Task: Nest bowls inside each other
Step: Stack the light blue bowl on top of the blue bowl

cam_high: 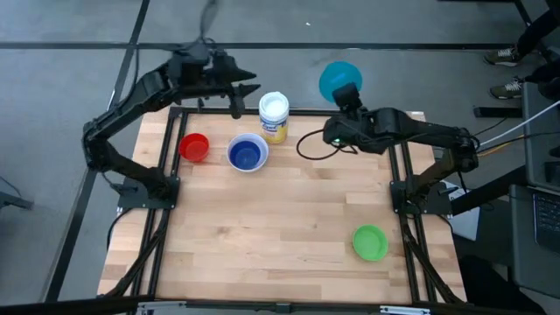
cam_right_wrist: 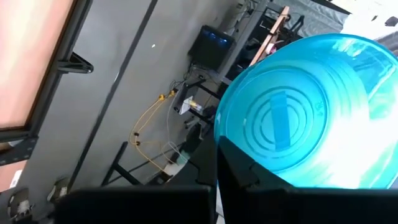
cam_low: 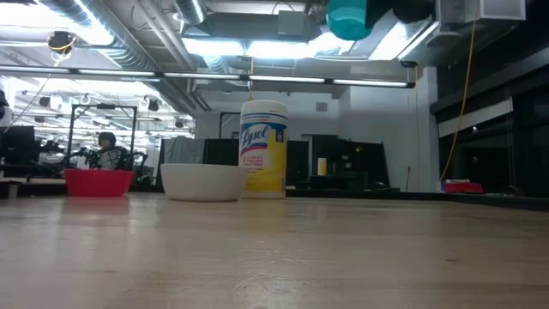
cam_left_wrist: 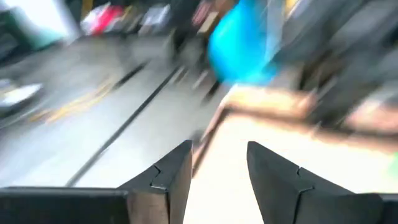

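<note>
My right gripper [cam_high: 347,93] is shut on the teal-blue bowl [cam_high: 338,79], held high over the table's far edge; the low view shows the teal-blue bowl [cam_low: 347,17] at the top. My left gripper [cam_high: 236,94] hovers open, with nothing between its fingers, above the far edge left of the jar. The dark blue bowl [cam_high: 248,156] sits inside the white bowl [cam_high: 232,153] at the far middle. The red bowl [cam_high: 193,147] stands to its left. The green bowl [cam_high: 370,242] stands near the right front. My right gripper holds the teal-blue bowl by its rim [cam_right_wrist: 225,134]. One dark finger [cam_right_wrist: 239,171] lies against the inner wall; the other is just outside the rim. The bowl is lifted clear of the table and tilted, its hollow facing the wrist camera.
A yellow jar with a white lid [cam_high: 274,116] stands upright at the far edge, just right of the white bowl and between the two grippers. Bare wooden tabletop [cam_high: 280,227] spreads across the middle and the front left.
</note>
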